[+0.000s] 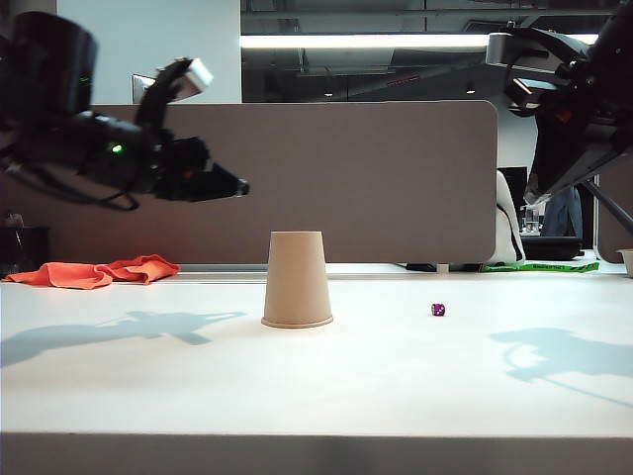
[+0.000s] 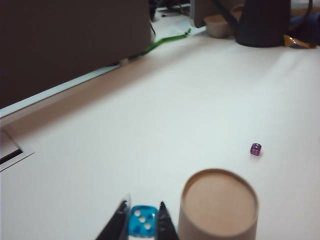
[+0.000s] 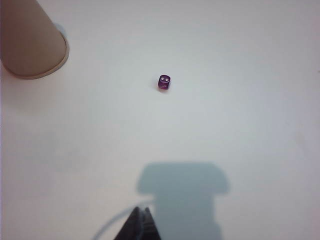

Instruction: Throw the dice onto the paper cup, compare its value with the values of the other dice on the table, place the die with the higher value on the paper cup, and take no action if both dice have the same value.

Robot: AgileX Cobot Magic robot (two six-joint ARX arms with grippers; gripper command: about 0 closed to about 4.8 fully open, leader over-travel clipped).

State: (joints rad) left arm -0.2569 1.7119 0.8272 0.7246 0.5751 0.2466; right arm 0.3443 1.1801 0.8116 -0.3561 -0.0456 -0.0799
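The tan paper cup (image 1: 297, 280) stands upside down on the white table (image 1: 316, 386); its flat base (image 2: 219, 199) faces up. My left gripper (image 2: 142, 217) is shut on the bright blue die (image 2: 142, 220), whose three-pip face shows, and hangs high in the air up and to the left of the cup (image 1: 240, 186). The dark purple die (image 1: 438, 310) rests on the table right of the cup, also visible from both wrists (image 2: 255, 149) (image 3: 164, 82). My right gripper (image 3: 140, 218) is shut and empty, raised above the table at the right, well clear of the purple die.
An orange cloth (image 1: 97, 271) lies at the back left. A grey partition (image 1: 297, 178) runs behind the table. A green strip (image 1: 542, 266) and dark objects (image 1: 550, 247) sit at the back right. The front edge (image 1: 316, 435) runs straight across.
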